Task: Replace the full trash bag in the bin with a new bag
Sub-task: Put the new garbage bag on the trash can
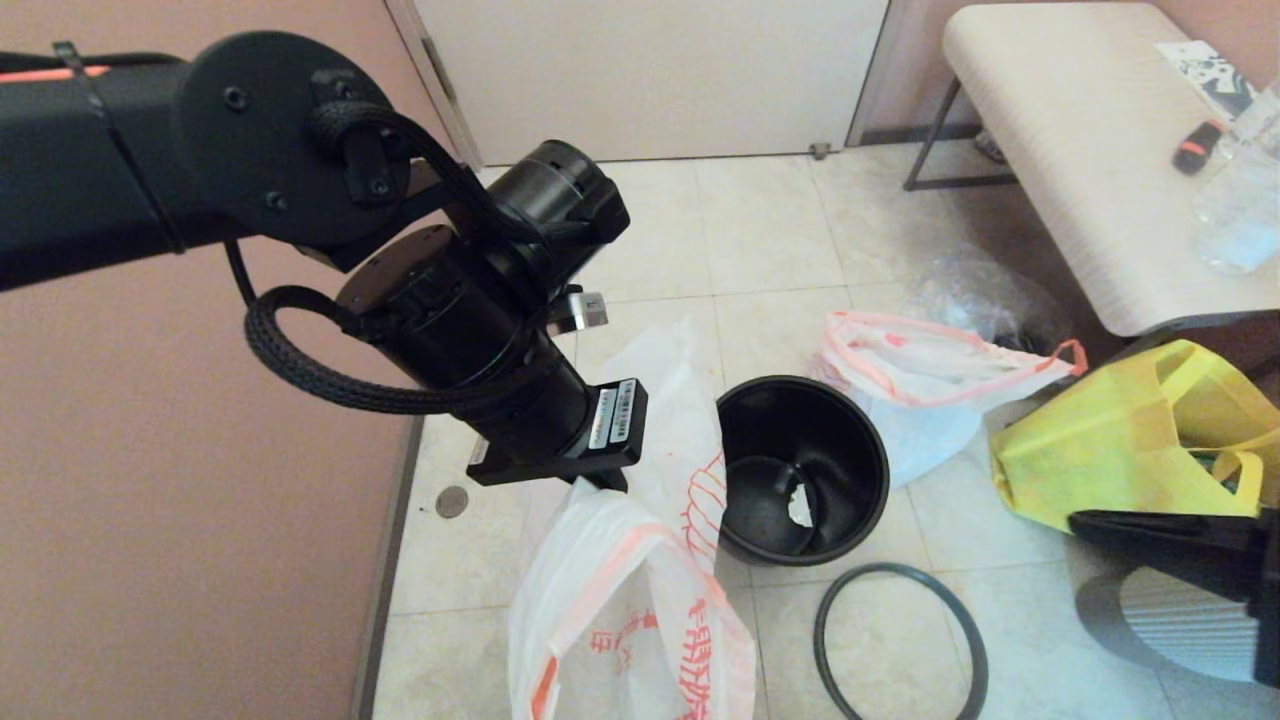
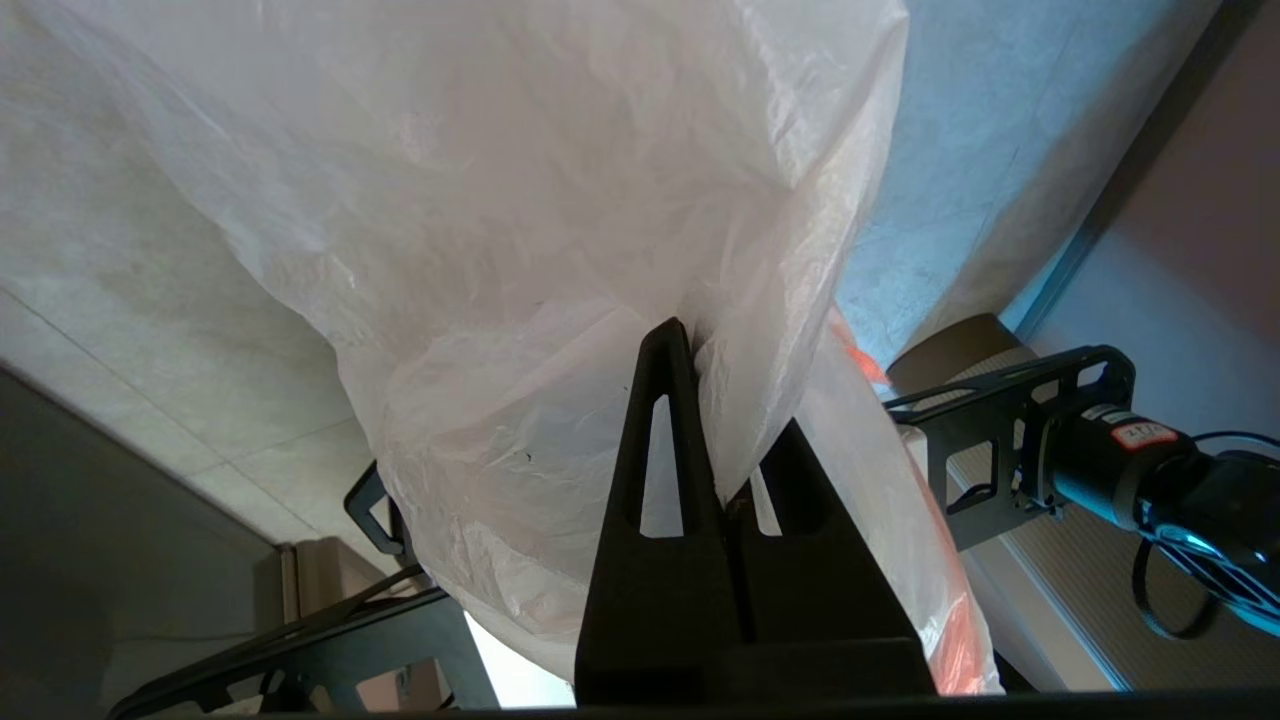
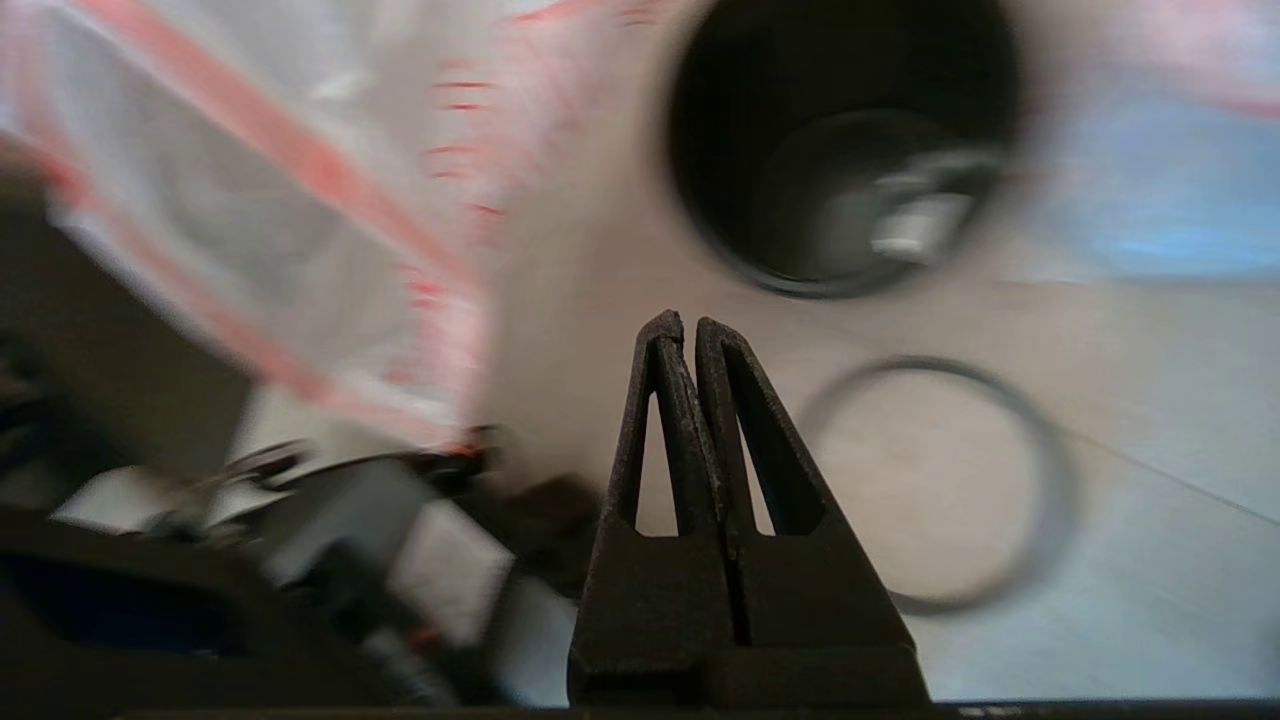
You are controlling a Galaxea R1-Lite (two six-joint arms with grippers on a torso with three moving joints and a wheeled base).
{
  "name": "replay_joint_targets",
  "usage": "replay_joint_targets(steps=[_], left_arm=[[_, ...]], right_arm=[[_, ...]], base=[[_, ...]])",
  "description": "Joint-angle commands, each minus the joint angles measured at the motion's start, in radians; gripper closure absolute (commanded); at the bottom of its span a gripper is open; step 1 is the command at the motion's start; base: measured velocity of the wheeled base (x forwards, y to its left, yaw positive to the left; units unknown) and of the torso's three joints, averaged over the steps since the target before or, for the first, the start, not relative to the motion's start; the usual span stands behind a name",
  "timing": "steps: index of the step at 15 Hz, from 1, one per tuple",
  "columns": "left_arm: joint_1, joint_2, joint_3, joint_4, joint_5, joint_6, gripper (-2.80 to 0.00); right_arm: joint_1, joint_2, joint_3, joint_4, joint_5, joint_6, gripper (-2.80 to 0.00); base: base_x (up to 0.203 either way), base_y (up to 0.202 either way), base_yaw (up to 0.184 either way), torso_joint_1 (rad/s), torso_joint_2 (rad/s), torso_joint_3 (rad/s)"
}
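Black left arm (image 1: 300, 190) (braided cable, barcode labels)

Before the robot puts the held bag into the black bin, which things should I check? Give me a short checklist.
1. Left tool shut on the new bag: ok.
2. Bin emptied: ok, only a white scrap inside.
3. Hoop off the bin, on the floor: ok.
4. Right tool shut, holding nothing: ok.
5. New bag's mouth open: cannot tell.
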State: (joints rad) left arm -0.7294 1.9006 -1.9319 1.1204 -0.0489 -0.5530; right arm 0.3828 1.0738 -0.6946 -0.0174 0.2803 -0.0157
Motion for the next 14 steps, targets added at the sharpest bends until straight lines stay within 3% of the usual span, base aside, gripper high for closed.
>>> replay_joint_targets(steps=[1, 5, 10, 11, 14], left_arm=[[-0.001, 0.000, -0.002, 0.004, 0.000, -0.004, 0.00], [0.011, -0.003, -0.005, -0.026, 0.005, 0.002, 0.00], [0.044, 0.011, -0.006, -0.073, 0.014, 0.008, 0.00], [0.054, 0.018, -0.004, -0.072, 0.024, 0.008, 0.00], [0.061, 0.018, -0.004, -0.064, 0.026, 0.013, 0.00]], right_arm=[[0.134, 0.240, -0.049, -0.071, -0.009, 0.040, 0.00], [0.267, 0.410, -0.078, -0.240, -0.019, 0.087, 0.00], [0.292, 0.490, -0.106, -0.301, -0.017, 0.081, 0.00], [0.304, 0.491, -0.094, -0.303, -0.017, 0.076, -2.80], [0.325, 0.536, -0.084, -0.341, -0.013, 0.075, -2.80]], base=[[0.000, 0.000, 0.000, 0.000, 0.00, 0.000], [0.000, 0.000, 0.000, 0.000, 0.00, 0.000], [0.000, 0.000, 0.000, 0.000, 0.00, 0.000], [0.000, 0.000, 0.000, 0.000, 0.00, 0.000], [0.000, 0.000, 0.000, 0.000, 0.00, 0.000]])
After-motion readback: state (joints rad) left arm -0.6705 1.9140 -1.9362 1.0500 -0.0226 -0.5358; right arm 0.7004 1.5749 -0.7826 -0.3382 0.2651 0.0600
